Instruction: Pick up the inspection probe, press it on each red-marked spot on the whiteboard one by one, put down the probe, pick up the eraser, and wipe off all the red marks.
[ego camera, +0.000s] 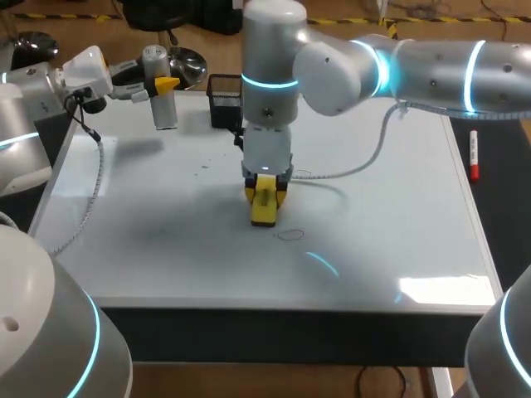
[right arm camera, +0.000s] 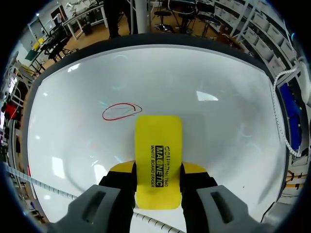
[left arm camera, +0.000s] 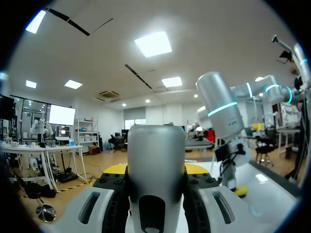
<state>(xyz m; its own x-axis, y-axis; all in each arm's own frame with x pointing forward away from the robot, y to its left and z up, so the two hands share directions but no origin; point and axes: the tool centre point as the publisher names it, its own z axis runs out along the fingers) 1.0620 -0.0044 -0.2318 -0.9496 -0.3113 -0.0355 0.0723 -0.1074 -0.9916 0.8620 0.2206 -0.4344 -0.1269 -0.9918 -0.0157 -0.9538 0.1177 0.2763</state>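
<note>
Our right claw (right arm camera: 158,168) grips the yellow block eraser (right arm camera: 158,145) mid-whiteboard (ego camera: 398,207), just short of a thin red oval mark (right arm camera: 121,111). Our left claw (ego camera: 162,85) clasps the grey cylindrical probe (ego camera: 164,112) near the far left corner. We judge this the wiping step; next, sweep the eraser across that oval.

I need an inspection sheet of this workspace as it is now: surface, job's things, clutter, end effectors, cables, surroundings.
Surface: whiteboard, two red oval marks visible.
Job's things: probe in the left end effector, near the far left corner; eraser in the right end effector, one mark just ahead of it.
Clutter: black mesh holder at the far edge; red marker beside the board's right edge.
End effectors: left shut on probe; right shut on eraser.
Cables: left arm's cable trails along the left edge; right arm's cable loops over the board.
Surroundings: lab floor with yellow-black tape, chairs, shelving.
</note>
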